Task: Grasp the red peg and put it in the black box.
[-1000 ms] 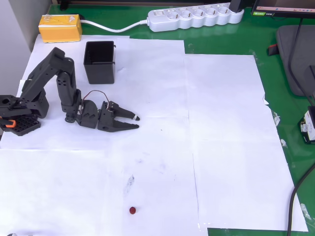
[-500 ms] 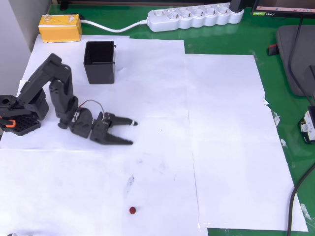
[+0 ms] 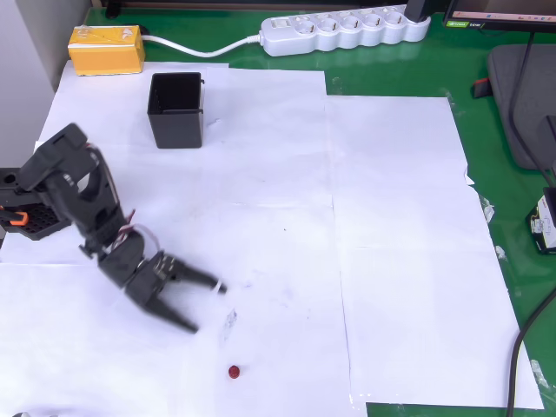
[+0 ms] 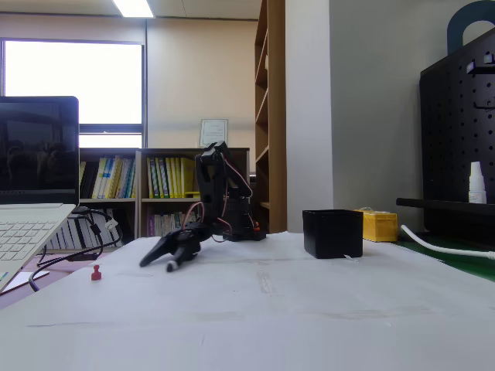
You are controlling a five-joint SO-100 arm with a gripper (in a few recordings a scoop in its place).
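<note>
The hand (image 3: 207, 307) has swung from beside the black box (image 3: 175, 110) toward the red peg (image 3: 234, 372). Its jaws stand apart, holding nothing. The grasp is not yet begun.

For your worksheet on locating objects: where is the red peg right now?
In the overhead view the red peg lies on white paper near the bottom edge, below and right of the open gripper.

peg (image 3: 234, 372) dark red | box (image 3: 175, 109) black | hand (image 3: 205, 307) black | block (image 3: 107, 48) yellow
</note>
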